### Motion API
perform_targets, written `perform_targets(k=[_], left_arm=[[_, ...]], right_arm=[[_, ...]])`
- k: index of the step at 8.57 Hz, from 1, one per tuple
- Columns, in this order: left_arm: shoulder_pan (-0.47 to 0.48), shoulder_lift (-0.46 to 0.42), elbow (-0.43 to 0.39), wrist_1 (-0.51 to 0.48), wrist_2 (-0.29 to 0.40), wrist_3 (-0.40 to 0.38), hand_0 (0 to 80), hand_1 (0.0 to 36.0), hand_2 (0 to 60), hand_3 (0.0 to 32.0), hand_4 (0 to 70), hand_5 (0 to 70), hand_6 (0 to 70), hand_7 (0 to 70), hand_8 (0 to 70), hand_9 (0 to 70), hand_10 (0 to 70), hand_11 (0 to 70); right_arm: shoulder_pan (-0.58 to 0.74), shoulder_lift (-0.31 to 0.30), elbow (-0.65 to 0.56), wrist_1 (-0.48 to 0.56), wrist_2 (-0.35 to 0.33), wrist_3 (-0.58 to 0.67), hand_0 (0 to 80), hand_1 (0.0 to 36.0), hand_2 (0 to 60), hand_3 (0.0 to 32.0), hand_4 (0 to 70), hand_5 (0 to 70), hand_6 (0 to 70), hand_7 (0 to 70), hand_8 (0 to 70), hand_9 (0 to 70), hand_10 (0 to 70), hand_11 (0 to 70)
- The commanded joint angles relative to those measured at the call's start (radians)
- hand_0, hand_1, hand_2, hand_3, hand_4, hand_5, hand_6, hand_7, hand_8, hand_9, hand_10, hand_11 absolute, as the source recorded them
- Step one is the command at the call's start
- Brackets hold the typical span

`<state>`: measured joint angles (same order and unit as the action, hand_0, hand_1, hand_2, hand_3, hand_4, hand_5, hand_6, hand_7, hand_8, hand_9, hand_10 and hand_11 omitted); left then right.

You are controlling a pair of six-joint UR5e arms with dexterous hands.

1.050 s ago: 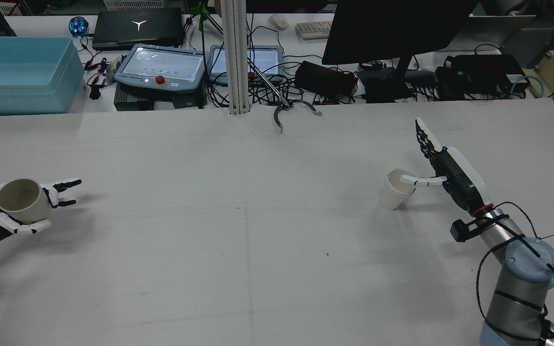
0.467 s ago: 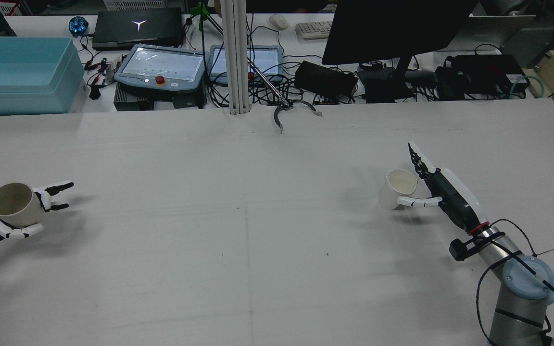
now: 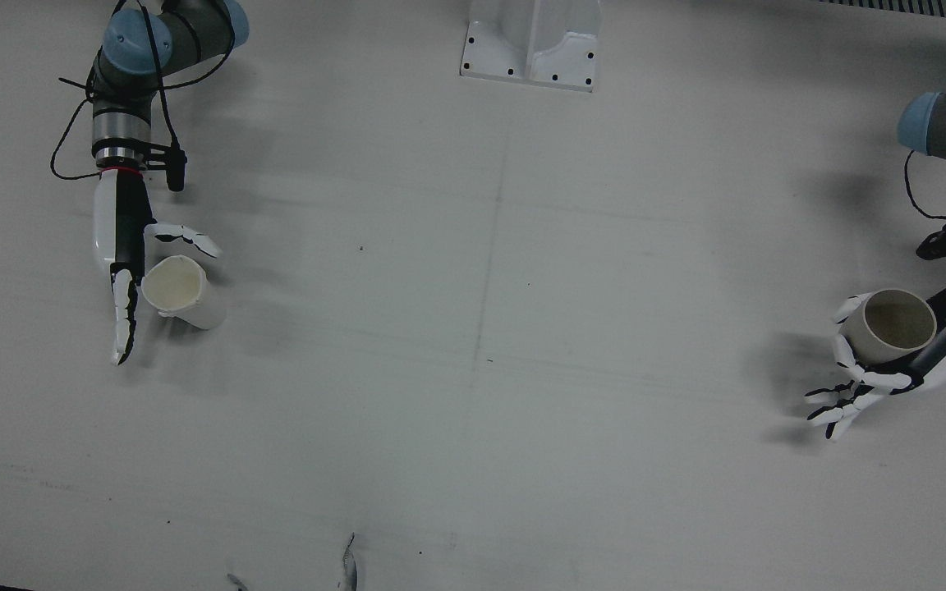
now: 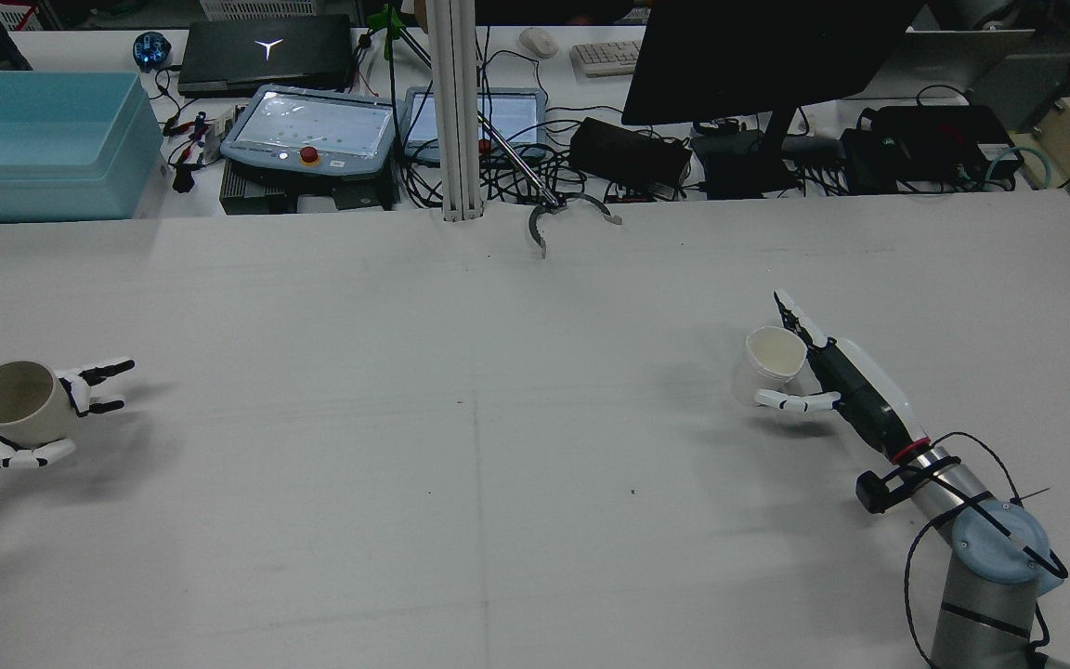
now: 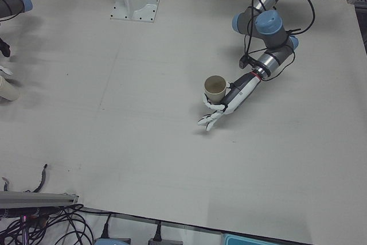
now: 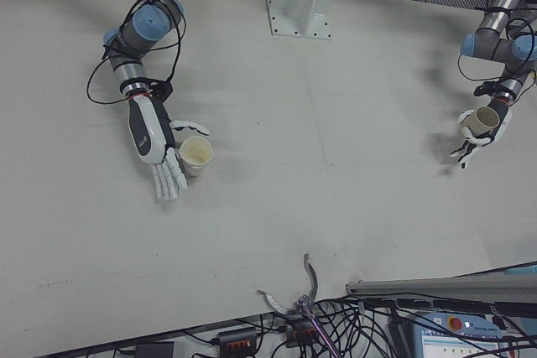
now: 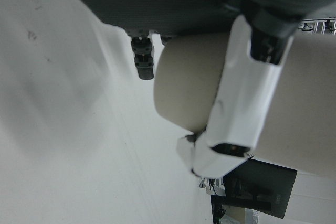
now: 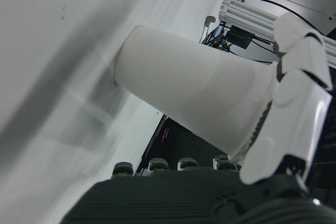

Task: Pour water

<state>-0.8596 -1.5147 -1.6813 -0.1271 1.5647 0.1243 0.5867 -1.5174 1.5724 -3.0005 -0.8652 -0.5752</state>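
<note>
Holding the beige cup (image 4: 13, 401) upright in our left hand (image 4: 29, 423), we have fingers (image 7: 247, 93) wrapped round its wall, clear of the table (image 4: 461, 446) near our left edge. At our right, the white cup (image 4: 767, 364) stands on the table with our right hand (image 4: 809, 376) cradling it: thumb curled across one side, the other fingers stretched past the far side, palm close against the wall. We cannot tell whether that grip is firm yet or only touching.

Only the white cup looks like thin paper: light, easily crushed, and smooth enough to slide in a loose hold. We judge the best hold is mid-wall, below the rim, with gentle even pressure. The white cup tapers toward its base, so a hold higher up should resist slipping. Whether either holds water is not visible; if so, weight will shift during tilting.
</note>
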Motion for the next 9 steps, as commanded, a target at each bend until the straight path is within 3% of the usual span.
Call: perform_targets(k=[1,2,3,4,5,6,7,9], left_arm=[[-0.001,0.001,0.008,-0.002,0.0,0.0,80.0,36.0,60.0,0.0,70.0,70.0,13.8,9.7,2.6,0.5,10.6,19.2],[-0.001,0.002,0.009,-0.002,0.0,0.0,80.0,36.0,60.0,0.0,70.0,70.0,13.8,9.6,2.6,0.5,10.5,19.1],[0.001,0.005,0.008,-0.002,0.0,0.002,80.0,36.0,60.0,0.0,70.0,70.0,13.8,9.7,2.6,0.5,10.4,19.0],[0.001,0.005,0.009,-0.002,0.0,0.002,80.0,36.0,60.0,0.0,70.0,70.0,13.9,9.8,2.6,0.5,10.5,19.1],[0.001,0.005,0.014,-0.002,0.0,0.002,80.0,36.0,60.0,0.0,70.0,70.0,13.8,9.6,2.7,0.5,10.5,19.1],[-0.001,0.005,0.015,-0.002,0.0,0.002,80.0,36.0,60.0,0.0,70.0,70.0,13.7,9.6,2.6,0.5,10.5,19.1],[-0.001,0.005,0.017,-0.003,-0.002,0.002,80.0,36.0,60.0,0.0,70.0,70.0,13.5,9.3,2.5,0.4,10.5,19.1],[0.001,0.004,-0.003,-0.005,-0.002,0.0,80.0,36.0,60.0,0.0,70.0,70.0,13.2,9.1,2.5,0.4,10.5,19.1]], right_arm=[[-0.004,0.063,-0.031,0.0,0.0,0.0,47.3,19.0,22.8,11.2,0.0,5.8,4.0,0.0,2.6,1.8,0.0,0.0],[-0.005,0.08,-0.031,-0.002,0.002,-0.002,48.5,21.0,24.8,15.4,0.0,7.2,7.8,1.5,2.1,0.2,0.0,0.0],[-0.004,0.086,-0.031,-0.002,0.003,-0.003,56.0,29.6,33.4,7.2,0.0,10.9,19.8,29.2,6.0,6.2,0.0,0.0],[-0.004,0.085,-0.031,-0.002,0.005,-0.003,62.9,35.7,42.4,2.6,0.0,13.3,27.6,46.2,10.6,14.0,0.0,0.0],[-0.004,0.085,-0.031,-0.002,0.005,-0.003,71.0,36.0,52.0,0.0,7.9,15.3,35.0,55.2,19.9,26.9,0.0,0.0],[-0.004,0.085,-0.031,-0.002,0.005,-0.003,78.8,36.0,60.0,0.0,28.7,16.3,40.1,59.2,27.1,36.8,0.0,0.0],[-0.002,0.085,-0.022,-0.002,0.005,0.0,80.0,36.0,60.0,0.0,39.0,16.6,39.6,54.8,32.3,42.9,0.0,0.0],[0.034,0.079,0.067,-0.015,-0.003,0.046,80.0,36.0,60.0,0.0,48.3,15.7,35.6,50.3,30.9,41.5,0.0,0.0]])
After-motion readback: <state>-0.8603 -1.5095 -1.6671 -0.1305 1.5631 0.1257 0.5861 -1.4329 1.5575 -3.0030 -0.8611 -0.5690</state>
